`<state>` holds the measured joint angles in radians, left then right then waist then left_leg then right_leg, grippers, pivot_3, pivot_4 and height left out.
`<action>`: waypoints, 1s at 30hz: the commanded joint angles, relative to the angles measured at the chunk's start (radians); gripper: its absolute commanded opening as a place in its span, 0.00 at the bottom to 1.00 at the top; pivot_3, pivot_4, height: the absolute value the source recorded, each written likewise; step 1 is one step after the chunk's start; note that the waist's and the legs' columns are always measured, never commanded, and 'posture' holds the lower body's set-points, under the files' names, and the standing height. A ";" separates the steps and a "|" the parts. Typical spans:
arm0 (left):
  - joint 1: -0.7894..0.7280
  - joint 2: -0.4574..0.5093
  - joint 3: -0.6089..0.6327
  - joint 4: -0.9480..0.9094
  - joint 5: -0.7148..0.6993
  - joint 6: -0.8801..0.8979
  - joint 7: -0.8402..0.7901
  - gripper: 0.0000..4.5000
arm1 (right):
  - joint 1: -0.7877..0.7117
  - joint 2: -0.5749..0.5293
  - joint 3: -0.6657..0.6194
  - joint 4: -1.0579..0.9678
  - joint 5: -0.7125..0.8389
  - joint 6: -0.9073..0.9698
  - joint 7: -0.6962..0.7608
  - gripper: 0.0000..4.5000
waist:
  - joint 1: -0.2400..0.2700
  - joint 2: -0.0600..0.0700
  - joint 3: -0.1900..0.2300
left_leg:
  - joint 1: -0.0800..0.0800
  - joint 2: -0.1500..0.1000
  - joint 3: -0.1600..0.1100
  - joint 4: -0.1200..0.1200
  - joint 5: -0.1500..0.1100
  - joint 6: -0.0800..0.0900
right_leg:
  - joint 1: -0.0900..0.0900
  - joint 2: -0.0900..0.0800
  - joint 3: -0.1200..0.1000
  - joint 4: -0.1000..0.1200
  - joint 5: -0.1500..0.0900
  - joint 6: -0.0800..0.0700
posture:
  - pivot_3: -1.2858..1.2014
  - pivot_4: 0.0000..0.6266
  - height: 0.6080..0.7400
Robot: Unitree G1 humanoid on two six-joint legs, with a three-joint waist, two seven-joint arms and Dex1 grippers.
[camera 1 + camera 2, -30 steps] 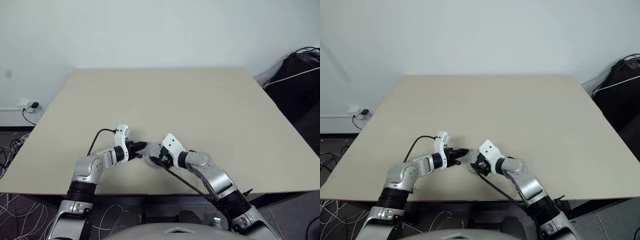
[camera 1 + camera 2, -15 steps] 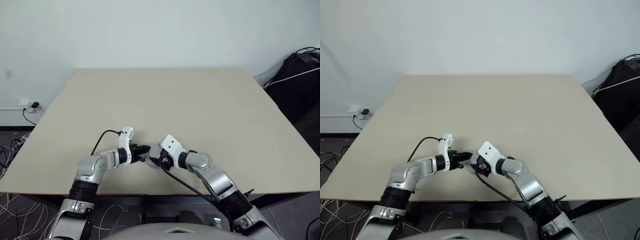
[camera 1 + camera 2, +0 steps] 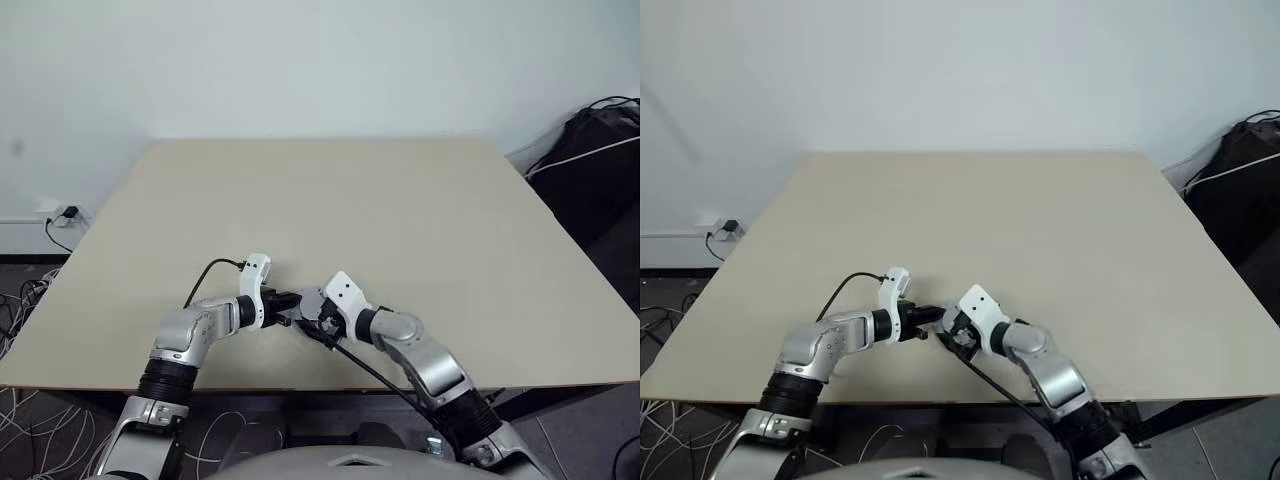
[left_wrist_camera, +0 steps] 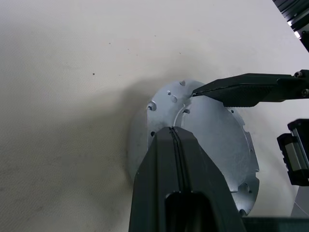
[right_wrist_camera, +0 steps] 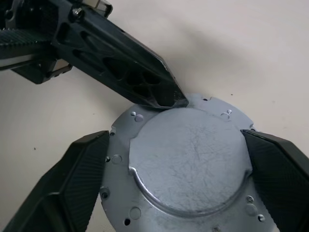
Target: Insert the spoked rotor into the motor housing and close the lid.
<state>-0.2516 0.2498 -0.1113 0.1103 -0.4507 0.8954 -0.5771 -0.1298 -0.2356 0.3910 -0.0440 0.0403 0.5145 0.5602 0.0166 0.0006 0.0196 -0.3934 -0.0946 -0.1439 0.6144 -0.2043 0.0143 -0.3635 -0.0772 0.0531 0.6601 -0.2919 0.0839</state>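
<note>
Left tool (image 4: 175, 131) moves in from a short gap toward the right tool (image 5: 178, 159) since a second ago; its closed fingertips now sit on the raised edge of the lid (image 5: 190, 159), where before they hung clear of the disc. Left forearm swings inward with it. Right tool spreads wider over the same span, its fingers (image 5: 72, 179) now standing just off the lid's rim on both sides.

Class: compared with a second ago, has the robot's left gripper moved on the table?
Yes. The left gripper, fingers shut, has shifted towards the right gripper and slightly nearer the table's front edge.
</note>
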 commanded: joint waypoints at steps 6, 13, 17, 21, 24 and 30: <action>0.009 -0.007 -0.039 -0.009 0.011 0.022 -0.019 0.00 | 0.035 -0.007 -0.086 -0.107 0.048 0.022 -0.019 0.99 | 0.004 0.000 0.001 | 0.000 0.000 0.000 0.000 0.000 0.000 | -0.001 0.000 0.000 0.000 0.000 0.000 | 0.52 0.00 1.00; 0.007 -0.011 -0.043 -0.008 0.018 0.016 -0.034 0.00 | 0.095 -0.036 -0.182 -0.245 0.126 0.066 -0.021 0.99 | 0.006 0.000 0.002 | -0.001 0.000 0.000 0.000 0.000 0.000 | -0.001 0.000 0.000 0.000 0.000 0.000 | 0.52 0.00 1.00; 0.004 -0.012 -0.045 -0.008 0.020 0.012 -0.039 0.00 | 0.157 -0.038 -0.248 -0.310 0.200 0.129 -0.027 0.99 | 0.009 -0.001 0.002 | -0.002 0.000 0.000 0.000 0.000 0.000 | -0.002 -0.001 0.000 0.000 0.000 0.000 | 0.52 0.00 1.00; 0.003 -0.014 -0.047 -0.008 0.023 0.008 -0.045 0.00 | 0.197 0.043 -0.341 -0.312 0.277 0.278 -0.132 0.99 | 0.010 -0.001 0.003 | -0.002 0.000 0.000 0.000 0.000 0.000 | -0.002 -0.001 0.000 0.000 -0.001 -0.001 | 0.52 0.00 1.00; 0.004 -0.015 -0.047 -0.009 0.025 -0.005 -0.048 0.00 | 0.196 0.133 -0.421 -0.306 0.361 0.439 -0.203 0.99 | 0.012 -0.001 0.003 | -0.002 0.000 0.000 0.000 0.000 0.000 | -0.002 -0.001 0.001 0.000 -0.001 -0.002 | 0.52 0.00 1.00; 0.010 -0.020 -0.050 -0.017 0.026 -0.010 -0.048 0.00 | 0.139 0.293 -0.627 -0.249 0.544 0.655 -0.294 0.99 | 0.013 0.000 0.004 | -0.003 0.000 0.001 -0.001 0.000 0.000 | -0.003 -0.001 0.001 0.000 0.001 -0.005 | 0.52 0.00 1.00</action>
<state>-0.2503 0.2385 -0.1201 0.1068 -0.4299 0.8771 -0.6057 0.0384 0.0370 -0.1823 -0.2949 0.5211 1.1222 0.2890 0.0296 0.0004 0.0232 -0.3962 -0.0947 -0.1427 0.6138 -0.2045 0.0146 -0.3665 -0.0778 0.0543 0.6600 -0.2906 0.0789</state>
